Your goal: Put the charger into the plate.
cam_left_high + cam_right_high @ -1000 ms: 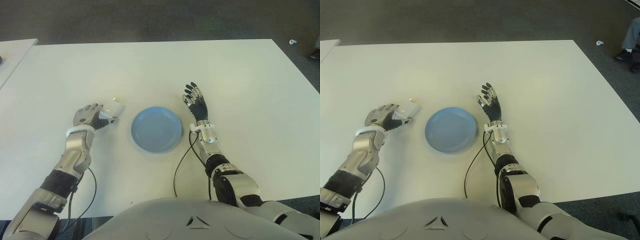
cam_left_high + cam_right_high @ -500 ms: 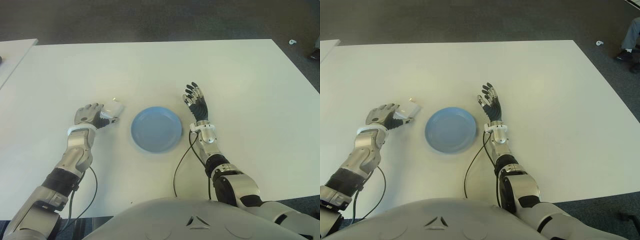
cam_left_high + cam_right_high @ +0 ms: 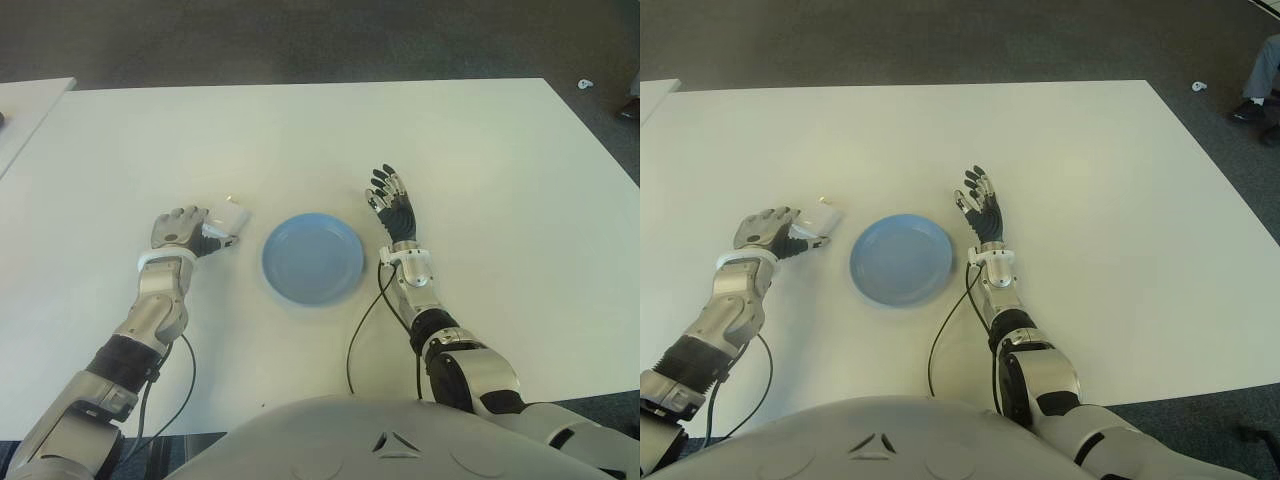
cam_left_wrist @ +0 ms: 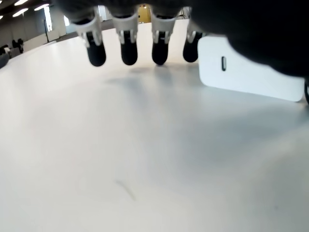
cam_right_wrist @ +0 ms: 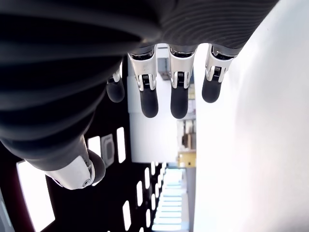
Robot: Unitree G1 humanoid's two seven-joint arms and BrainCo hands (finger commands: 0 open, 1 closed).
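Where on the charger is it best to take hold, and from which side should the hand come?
Grip the charger across its two broad flat faces, which give the fingers parallel surfaces. It is a flat white block with small prongs on its far end, so probably avoid that end. Come from the robot's left, where the left hand already is; the plate lies on the other side.

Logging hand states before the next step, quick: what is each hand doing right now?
Left hand: open beside the white charger, left of the blue plate.
Right hand: open, holding nothing, right of the plate.
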